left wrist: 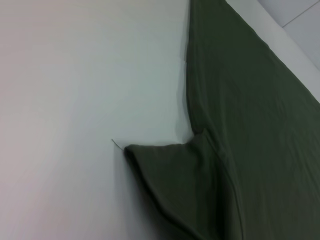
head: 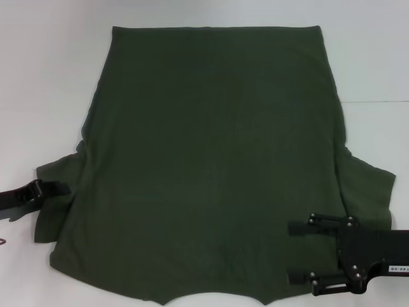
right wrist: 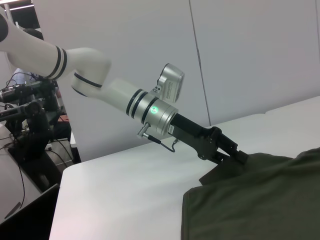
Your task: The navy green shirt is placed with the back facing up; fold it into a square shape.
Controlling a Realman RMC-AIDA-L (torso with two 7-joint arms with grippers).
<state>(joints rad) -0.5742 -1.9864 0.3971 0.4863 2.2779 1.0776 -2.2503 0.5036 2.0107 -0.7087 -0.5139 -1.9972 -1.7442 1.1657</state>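
Navy green shirt (head: 211, 160) lies flat, plain side up, on the white table (head: 51, 77), covering most of the middle of the head view; hem edge straight at the far side, collar notch at the near edge. Both sleeves stick out sideways near the robot. Bare table lies to the left, right and beyond the hem, so open room on three sides; a table seam runs off the far right. Left sleeve (left wrist: 175, 185) shows a raised, folded edge with a loose thread at its tip. Left gripper (head: 56, 187) sits low at that sleeve's outer edge, fingers about half open on the sleeve cloth, as the right wrist view also shows (right wrist: 239, 156). Right gripper (head: 297, 252) rests over the shirt's near right part by the right sleeve (head: 367, 192), fingers spread wide apart with nothing between them. Beyond the table: a plain wall, and dark equipment with cables (right wrist: 25, 125) at the far side
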